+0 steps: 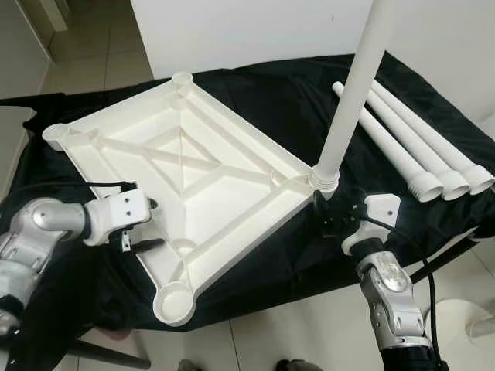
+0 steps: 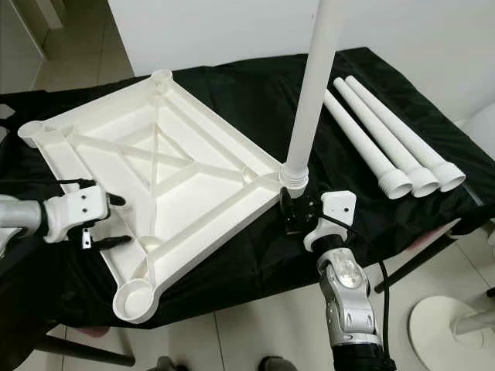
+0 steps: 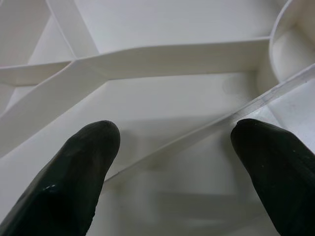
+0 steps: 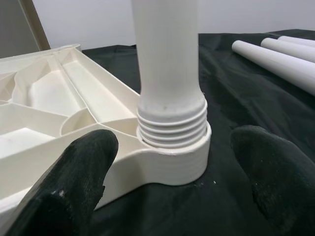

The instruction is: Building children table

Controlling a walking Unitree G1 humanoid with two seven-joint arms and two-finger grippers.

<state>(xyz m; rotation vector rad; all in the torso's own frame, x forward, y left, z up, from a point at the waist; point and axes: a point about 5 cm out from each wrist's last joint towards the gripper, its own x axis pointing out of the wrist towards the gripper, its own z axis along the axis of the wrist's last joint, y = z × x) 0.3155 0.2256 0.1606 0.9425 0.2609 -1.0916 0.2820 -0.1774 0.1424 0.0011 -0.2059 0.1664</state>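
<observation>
We see the white tabletop (image 1: pixel 186 178) lying upside down, ribs facing up, on a table (image 1: pixel 255 93) draped in black cloth, filling the left and centre of the head views. One white leg (image 1: pixel 352 97) stands upright in the corner socket (image 1: pixel 325 179) at the centre right of the frame, its threads partly showing above the socket rim. Three loose legs (image 1: pixel 421 151) lie side by side on the cloth in the upper right, well apart from the tabletop, their threaded ends pointing toward the near edge. Our right gripper (image 1: pixel 329 216) sits just below that socket in the frame, near the table's front edge; in the right wrist view its two black fingers (image 4: pixel 74 182) are spread wide, one on each side of the socket and the leg's threaded base (image 4: pixel 172 125), not touching either. Our left gripper (image 1: pixel 151 224) reaches in from the lower left of the frame at the tabletop's near long edge; its fingers (image 3: pixel 74 177) are likewise apart, and the left wrist view shows them poised over the tabletop's inner ribs with a thin rib (image 3: pixel 197 137) running between them, nothing clamped. An empty round socket (image 1: pixel 174 300) sits at the tabletop's nearest corner, low in the frame.
</observation>
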